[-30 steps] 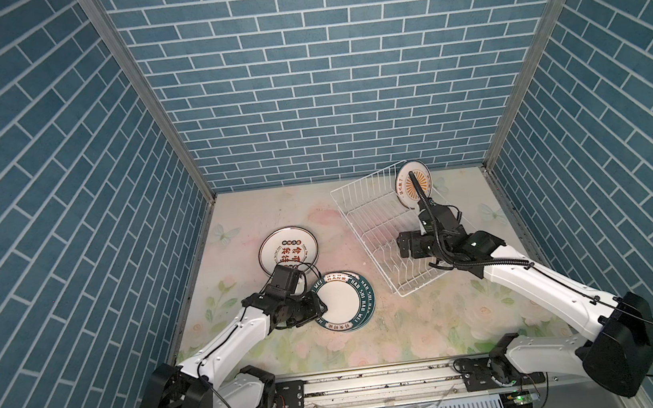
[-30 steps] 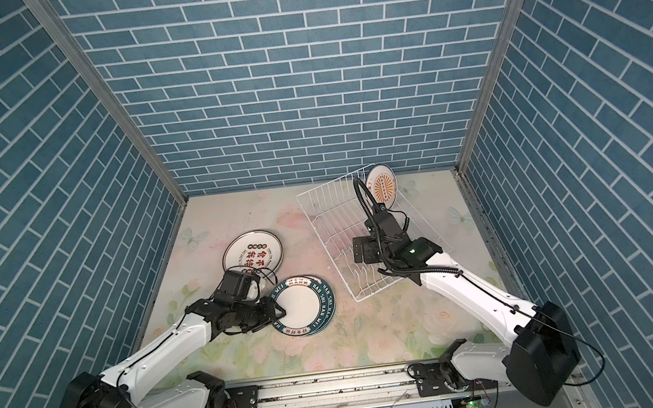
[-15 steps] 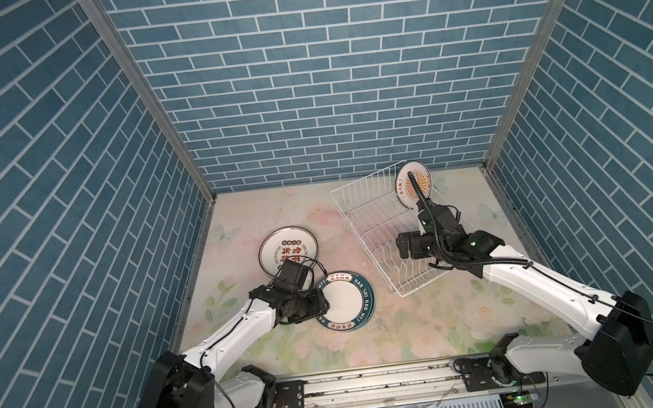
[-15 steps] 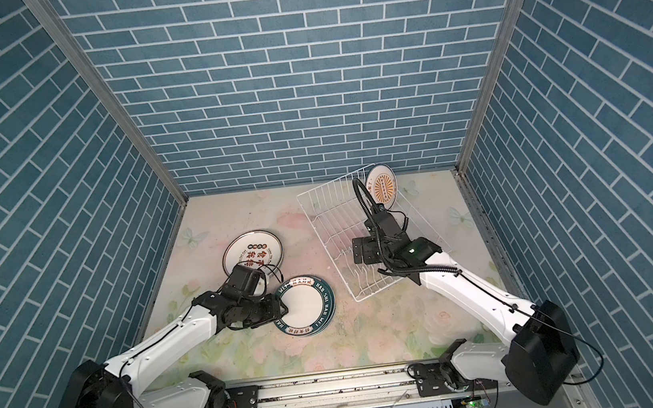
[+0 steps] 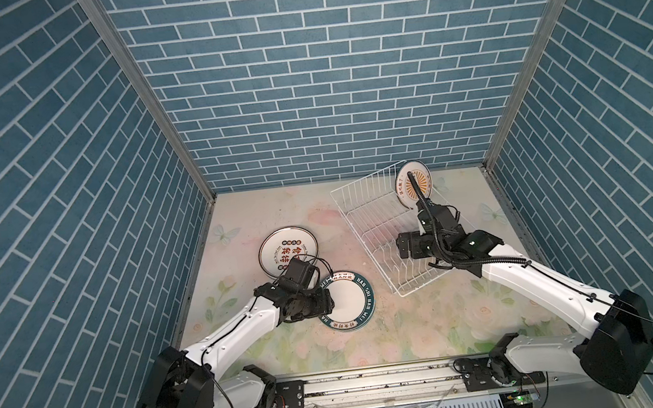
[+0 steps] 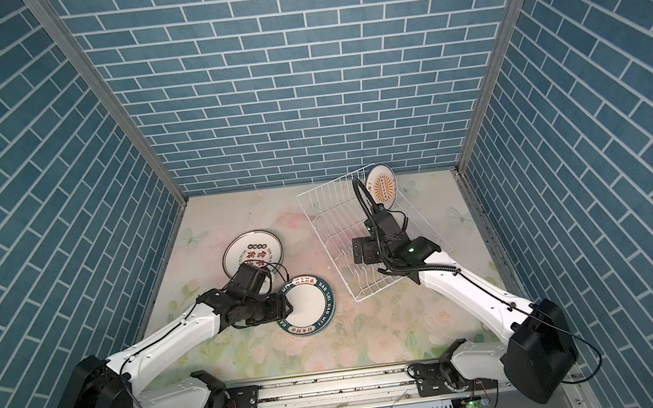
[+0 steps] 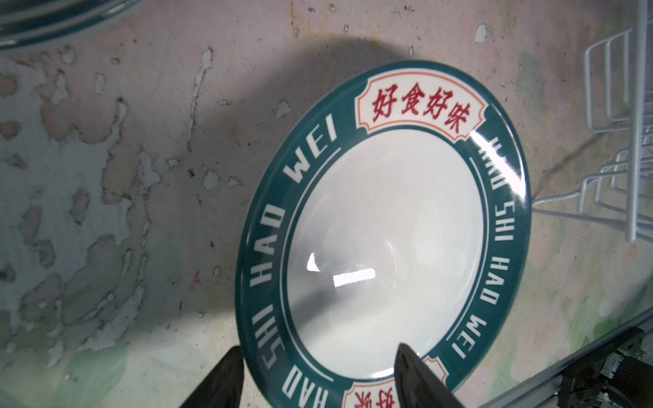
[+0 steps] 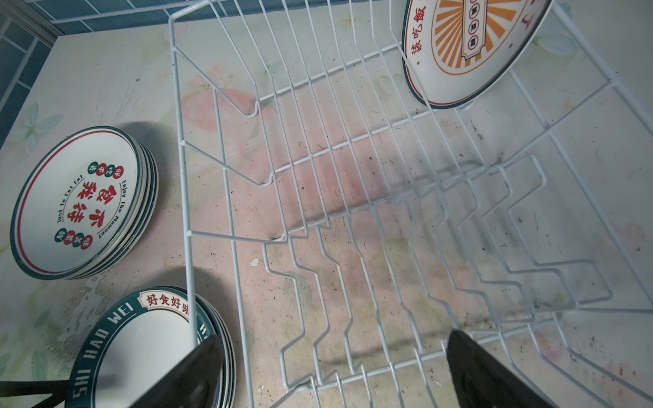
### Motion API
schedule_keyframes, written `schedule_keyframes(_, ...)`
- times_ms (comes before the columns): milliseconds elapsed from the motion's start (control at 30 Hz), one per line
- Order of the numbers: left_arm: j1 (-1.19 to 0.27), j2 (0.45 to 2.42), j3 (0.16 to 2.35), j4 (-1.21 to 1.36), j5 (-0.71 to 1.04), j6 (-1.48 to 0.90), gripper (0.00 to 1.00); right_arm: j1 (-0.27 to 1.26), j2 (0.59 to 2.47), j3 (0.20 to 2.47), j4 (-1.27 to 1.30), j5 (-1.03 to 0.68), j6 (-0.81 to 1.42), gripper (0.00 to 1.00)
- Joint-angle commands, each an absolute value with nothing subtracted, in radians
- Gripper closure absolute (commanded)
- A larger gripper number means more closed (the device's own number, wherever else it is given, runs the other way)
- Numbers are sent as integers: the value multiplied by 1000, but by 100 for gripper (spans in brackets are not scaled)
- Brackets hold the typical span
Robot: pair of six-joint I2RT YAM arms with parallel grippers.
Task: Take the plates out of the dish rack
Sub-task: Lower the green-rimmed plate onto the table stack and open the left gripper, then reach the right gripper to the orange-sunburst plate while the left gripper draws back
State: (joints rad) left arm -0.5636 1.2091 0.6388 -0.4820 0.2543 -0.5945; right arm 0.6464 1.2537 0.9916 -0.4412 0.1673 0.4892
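**A:** What are the jaws doing?

**B:** The left gripper (image 7: 318, 349) is released. Its fingers (image 7: 226, 381) stand apart either side of the near rim of the top plate on the green-rimmed stack (image 7: 385, 226). One is over the white middle and one is off the edge, so they pinch nothing. The right gripper (image 8: 334, 337) is spread wide and empty, hanging over the near end of the rack (image 8: 353, 197).

**A:** And the plates? Take the table (image 5: 414, 329) as a clock from above, with twelve at the back wall.

**B:** In a top view, the green-rimmed stack lies flat just toward six from the middle. The red-lettered stack (image 5: 287, 250) sits at ten, near it but apart. The rack stands skewed at about two. One sunburst plate (image 5: 413, 183) stands on edge in the rack's far corner, at one o'clock.

**A:** So how far along is the unloading?

**B:** Nearly done, I'd say. Both stacks are several plates deep, though I can't count them exactly. Apart from the sunburst plate, the rack's slots are bare wire.

**A:** What's left?

**B:** That last plate has to come out and go down on the table. The right gripper is the closer one, with the plate at about twelve from it.
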Motion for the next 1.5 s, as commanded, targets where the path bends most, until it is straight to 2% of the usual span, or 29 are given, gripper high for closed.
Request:
schedule_keyframes(0,-579,1198,673,-512,224,-567,29,641,1264,975,-446,162,456,1)
schedule_keyframes(33,-586,1197,678,-523,206,-565,25,641,1266,977,-446,164,454,1)
schedule_keyframes(267,-601,1151,694,-545,76,-528,20,622,1270,1015,-477,223,432,1)
schedule_keyframes(300,-602,1152,694,-539,64,-525,17,616,1271,1025,-482,235,426,1)
schedule_keyframes(333,-602,1155,718,-531,52,-521,3,607,1272,1038,-483,244,416,1)
schedule_keyframes(367,-601,1161,725,-519,46,-518,1,595,1274,1052,-485,255,404,1)
schedule_keyframes(567,-601,1205,765,-451,8,-475,1,517,1327,1106,-399,307,284,1)
schedule_keyframes(767,-601,1217,834,-466,-44,-456,1,442,1409,1146,-259,283,190,1)
schedule_keyframes(1000,-601,1194,845,-383,-30,-508,1,356,1584,1308,-228,265,134,1)
schedule_keyframes(1133,-600,1203,907,-456,-101,-550,1,316,1697,1407,-208,267,100,1)
schedule_keyframes(1233,-601,1225,962,-481,-71,-482,1,294,1776,1468,-186,259,94,1)
schedule_keyframes(1467,-600,1139,813,-296,-176,-500,1,267,1902,1571,-160,224,84,6)
